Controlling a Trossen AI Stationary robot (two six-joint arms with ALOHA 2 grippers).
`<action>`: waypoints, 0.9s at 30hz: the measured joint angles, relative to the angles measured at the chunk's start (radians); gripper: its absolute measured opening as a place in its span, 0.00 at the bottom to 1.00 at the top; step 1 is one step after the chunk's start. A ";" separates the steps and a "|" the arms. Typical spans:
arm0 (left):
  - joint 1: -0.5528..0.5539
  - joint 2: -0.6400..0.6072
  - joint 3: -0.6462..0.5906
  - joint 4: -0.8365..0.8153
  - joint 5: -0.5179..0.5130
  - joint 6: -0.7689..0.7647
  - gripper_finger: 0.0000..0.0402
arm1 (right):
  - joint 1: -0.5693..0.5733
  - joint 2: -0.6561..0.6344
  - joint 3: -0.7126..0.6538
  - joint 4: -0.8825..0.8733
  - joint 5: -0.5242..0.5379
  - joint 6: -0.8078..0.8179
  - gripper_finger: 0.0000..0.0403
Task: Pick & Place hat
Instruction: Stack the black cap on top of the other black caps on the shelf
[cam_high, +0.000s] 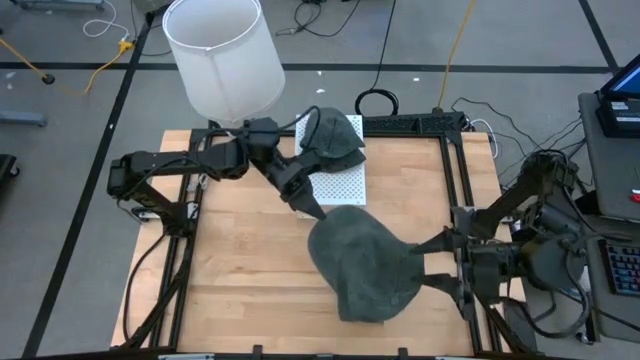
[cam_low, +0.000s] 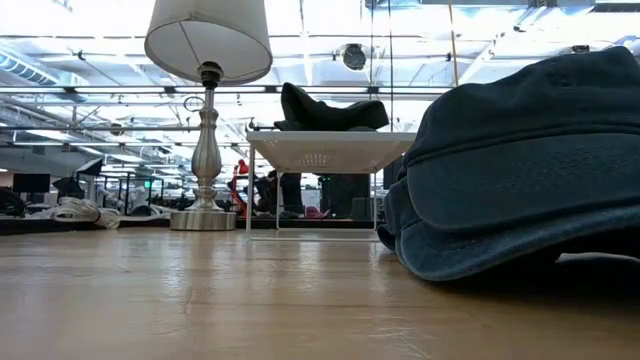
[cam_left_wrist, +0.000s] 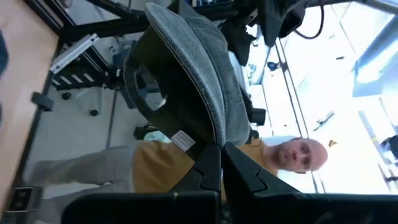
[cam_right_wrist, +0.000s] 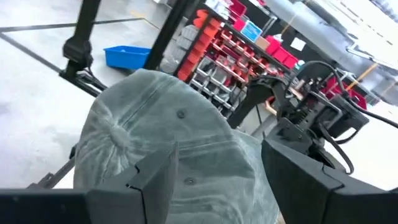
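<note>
Grey-green hat (cam_right_wrist: 168, 149), faded denim look, fills the middle of the view, crown toward the camera, seams and a small eyelet visible. Right gripper (cam_right_wrist: 217, 186): its 2 dark fingers (cam_right_wrist: 155, 177) stand wide apart, both in front of the hat, close against the fabric. Behind: red parts bins (cam_right_wrist: 217, 37) on racks, a blue tray (cam_right_wrist: 127, 56) on the floor, black cabling.

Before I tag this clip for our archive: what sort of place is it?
Probably a robotics lab or workshop: red parts bins on shelving, cables across the floor, and a wooden table in a black frame.
</note>
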 joint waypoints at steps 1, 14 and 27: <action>-0.006 0.000 0.000 0.002 -0.016 -0.010 0.00 | 0.007 0.001 0.000 0.001 0.000 -0.001 0.56; -0.039 0.001 0.013 -0.052 -0.211 -0.050 0.00 | 0.120 -0.001 0.035 -0.144 -0.107 0.040 0.56; -0.048 0.001 0.013 -0.051 -0.229 -0.124 0.00 | 0.109 0.023 0.035 -0.390 -0.097 0.229 0.56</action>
